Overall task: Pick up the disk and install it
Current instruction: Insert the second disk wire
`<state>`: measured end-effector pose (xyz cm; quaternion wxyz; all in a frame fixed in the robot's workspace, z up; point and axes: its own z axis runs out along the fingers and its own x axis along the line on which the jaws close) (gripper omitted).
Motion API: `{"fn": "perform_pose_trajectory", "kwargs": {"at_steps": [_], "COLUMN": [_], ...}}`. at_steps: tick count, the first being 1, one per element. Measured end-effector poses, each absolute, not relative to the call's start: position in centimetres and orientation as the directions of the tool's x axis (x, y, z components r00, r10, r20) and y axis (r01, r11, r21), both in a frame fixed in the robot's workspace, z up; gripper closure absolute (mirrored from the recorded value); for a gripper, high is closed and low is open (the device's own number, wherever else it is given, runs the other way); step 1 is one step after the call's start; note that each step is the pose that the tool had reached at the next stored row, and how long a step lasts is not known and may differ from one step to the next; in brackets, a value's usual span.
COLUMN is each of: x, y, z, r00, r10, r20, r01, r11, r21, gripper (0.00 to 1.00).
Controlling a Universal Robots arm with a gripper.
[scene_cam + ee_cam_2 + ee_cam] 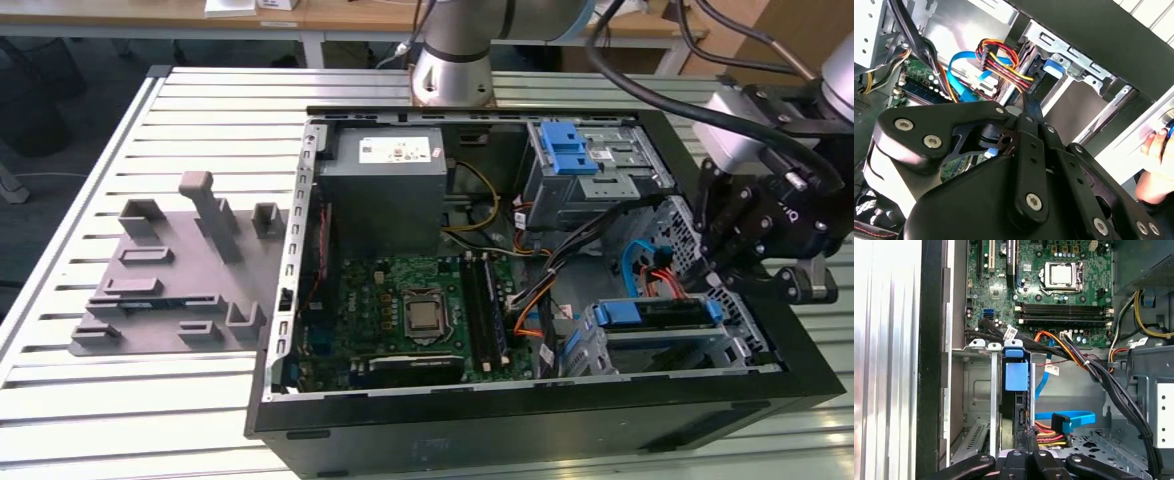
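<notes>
The disk (651,313) sits edge-up in the lower drive cage at the exterior view's right of the open computer case, its blue rail on top. In the first wrist view the disk (1016,374) shows as a blue tab over a dark slim body between the cage's metal walls. My gripper (713,276) hangs just past the disk's end, at the case's right wall. Its black fingers (1025,450) are pressed together with nothing between them, tips close to the disk's cable end. In the second wrist view the gripper (1030,106) points at the cage.
A grey power supply (387,170), the motherboard (414,310) and an upper cage with a blue latch (574,150) fill the case. Red-yellow-black power wires (1004,60) and a blue flat cable (1069,419) lie by the cage. A grey fixture (174,270) stands on the table. A hand (1154,170) rests outside the case.
</notes>
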<state>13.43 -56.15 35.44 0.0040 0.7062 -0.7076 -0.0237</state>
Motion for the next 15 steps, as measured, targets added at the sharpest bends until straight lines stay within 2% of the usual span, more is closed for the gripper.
{"fn": "perform_pose_trajectory", "kwargs": {"at_steps": [15], "x": [11.3], "y": [-56.1], "z": [36.3], "r00": [-0.003], "r10": [-0.997], "r20": [-0.072], "r01": [-0.999], "r11": [0.0], "r21": [0.039], "gripper": [0.89]}}
